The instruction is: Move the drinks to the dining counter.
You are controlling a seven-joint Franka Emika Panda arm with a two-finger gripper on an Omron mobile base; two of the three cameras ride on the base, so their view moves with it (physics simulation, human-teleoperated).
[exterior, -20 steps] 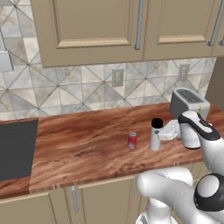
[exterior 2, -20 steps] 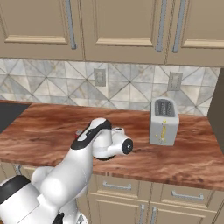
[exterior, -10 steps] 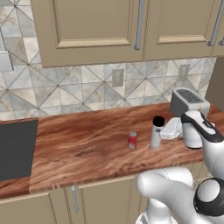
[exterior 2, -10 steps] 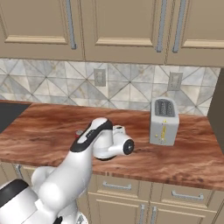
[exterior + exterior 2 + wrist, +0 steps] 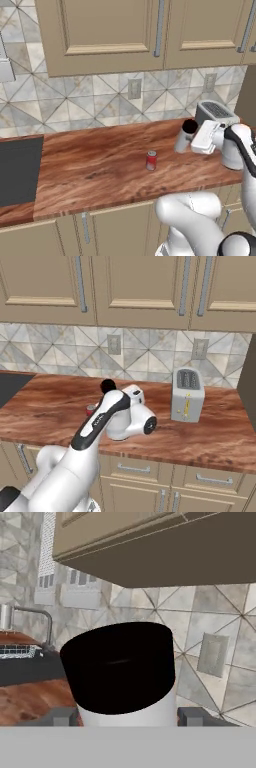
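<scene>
2 drinks: 1 red can (image 5: 151, 160) on counter, 1 black-capped cylinder (image 5: 185, 136) held in gripper.

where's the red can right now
In the left base view the red can stands mid-counter, left of the grey cylinder and the toaster.

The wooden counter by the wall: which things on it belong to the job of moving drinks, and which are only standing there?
Belonging to the job:
- pale-grey cylinder with black cap, held above the counter between the gripper's closed fingers
- short red can, upright on the counter

Only standing there:
- toaster, to the right on the counter
- black cooktop, at the left end
- wall outlets
</scene>
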